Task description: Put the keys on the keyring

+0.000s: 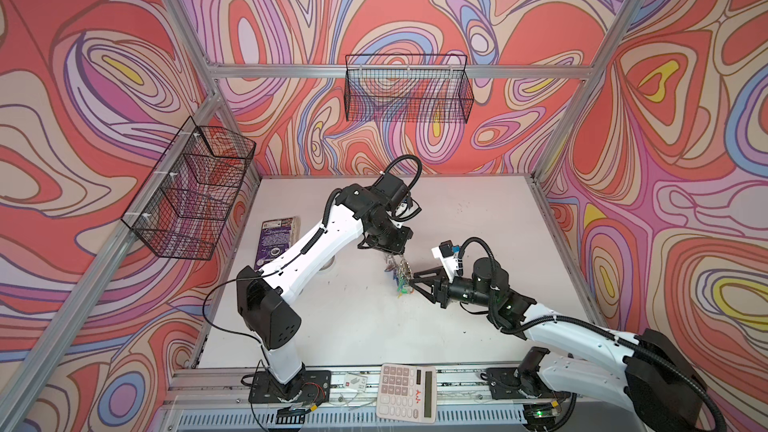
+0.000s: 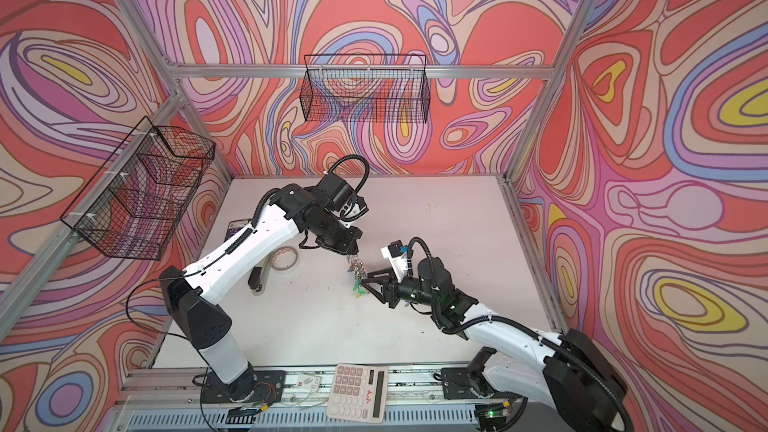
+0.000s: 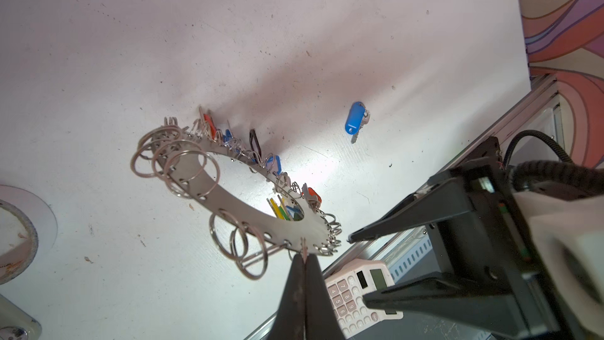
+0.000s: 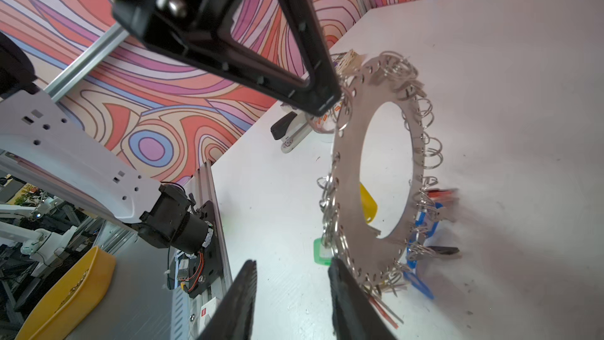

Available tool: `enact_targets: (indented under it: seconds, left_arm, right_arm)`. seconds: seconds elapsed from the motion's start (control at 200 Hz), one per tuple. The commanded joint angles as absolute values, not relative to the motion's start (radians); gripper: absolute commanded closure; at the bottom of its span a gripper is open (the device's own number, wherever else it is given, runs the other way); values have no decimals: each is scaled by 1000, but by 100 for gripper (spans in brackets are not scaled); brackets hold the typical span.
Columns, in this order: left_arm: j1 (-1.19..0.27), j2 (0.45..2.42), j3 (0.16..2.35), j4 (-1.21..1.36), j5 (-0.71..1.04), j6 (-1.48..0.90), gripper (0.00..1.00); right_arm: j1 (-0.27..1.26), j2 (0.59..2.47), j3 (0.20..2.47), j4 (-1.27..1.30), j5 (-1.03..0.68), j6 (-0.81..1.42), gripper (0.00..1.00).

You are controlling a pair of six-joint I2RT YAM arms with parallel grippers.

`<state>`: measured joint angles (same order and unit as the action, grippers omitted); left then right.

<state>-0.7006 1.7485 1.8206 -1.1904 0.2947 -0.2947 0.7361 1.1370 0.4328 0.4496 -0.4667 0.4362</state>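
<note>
One thin pinch: left gripper [image 3: 304, 252] clamps the keyring [image 3: 248, 215] edge-on; right gripper [image 4: 292, 264], jaws apart, could knock it loose.

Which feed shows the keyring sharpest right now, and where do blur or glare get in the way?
Left wrist view: keyring sharp, with a bright glare patch on the table beside it. Right wrist view: keyring clear, but some keys on its rim are smeared. Both top views: keyring too small for detail.

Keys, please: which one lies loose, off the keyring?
The blue-tagged key, lying alone on the table; the others hang from the keyring.
</note>
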Motion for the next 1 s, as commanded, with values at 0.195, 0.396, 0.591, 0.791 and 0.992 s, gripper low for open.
enact_targets:
  seconds: [0.195, 0.396, 0.591, 0.791, 0.992]
  left_arm:
    - [-701, 1725, 1761, -1143, 332, -340, 100]
    - [-701, 1704, 1675, -1095, 349, -368, 100]
    - [-701, 1699, 1626, -1053, 359, -390, 100]
    - [-699, 1703, 1569, -1006, 365, -424, 100]
    - [-688, 1687, 1500, -945, 369, -493, 100]
  right_arm:
    - [796, 1267, 469, 559, -184, 489, 64]
    - [795, 1302, 498, 513, -46, 480, 63]
    - [796, 1333, 518, 501, 67, 468, 63]
    - [795, 1364, 536, 511, 61, 447, 60]
    - [796, 1332, 484, 569, 87, 445, 59]
